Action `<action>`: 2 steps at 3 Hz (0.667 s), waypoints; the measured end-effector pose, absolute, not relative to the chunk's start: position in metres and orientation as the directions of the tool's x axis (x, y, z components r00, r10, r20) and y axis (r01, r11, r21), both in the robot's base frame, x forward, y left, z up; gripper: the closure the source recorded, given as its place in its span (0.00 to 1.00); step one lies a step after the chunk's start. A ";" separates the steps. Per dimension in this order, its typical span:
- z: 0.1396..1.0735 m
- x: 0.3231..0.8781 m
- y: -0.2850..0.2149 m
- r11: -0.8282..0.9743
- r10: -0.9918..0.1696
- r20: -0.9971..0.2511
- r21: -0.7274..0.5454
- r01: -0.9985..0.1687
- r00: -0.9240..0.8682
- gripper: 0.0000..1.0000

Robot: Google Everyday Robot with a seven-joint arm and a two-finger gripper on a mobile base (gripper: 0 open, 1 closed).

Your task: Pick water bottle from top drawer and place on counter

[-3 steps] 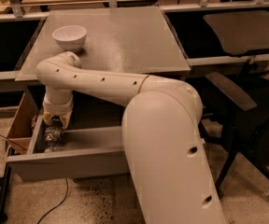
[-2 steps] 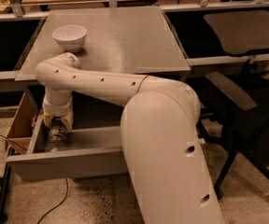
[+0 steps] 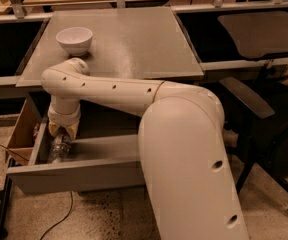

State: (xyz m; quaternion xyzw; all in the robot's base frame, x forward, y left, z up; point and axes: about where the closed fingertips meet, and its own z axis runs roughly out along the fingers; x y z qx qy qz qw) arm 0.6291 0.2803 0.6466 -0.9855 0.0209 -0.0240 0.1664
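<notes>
Fingers (image 3: 71, 131) of gripper (image 3: 64, 135) tight on water bottle (image 3: 59, 150) in top drawer (image 3: 79, 177), in about the same place as before.

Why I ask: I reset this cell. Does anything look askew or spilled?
Nothing stands out. The water bottle lies on its side at the left end of the open top drawer, under the gripper; the white bowl sits upright on the counter.

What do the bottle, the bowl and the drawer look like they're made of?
Bottle: clear thin plastic, see-through and crinkled. Bowl: smooth white, likely ceramic. Drawer: matte grey, perhaps painted metal or laminate. Gripper is down in the drawer, at the bottle.
</notes>
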 end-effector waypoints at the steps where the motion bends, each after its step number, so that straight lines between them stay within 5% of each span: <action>1: 0.664 0.623 0.266 -0.945 -0.072 0.074 -0.324 -0.045 0.995 1.00; 2: 0.690 0.614 0.246 -0.948 -0.107 0.108 -0.312 -0.068 0.988 1.00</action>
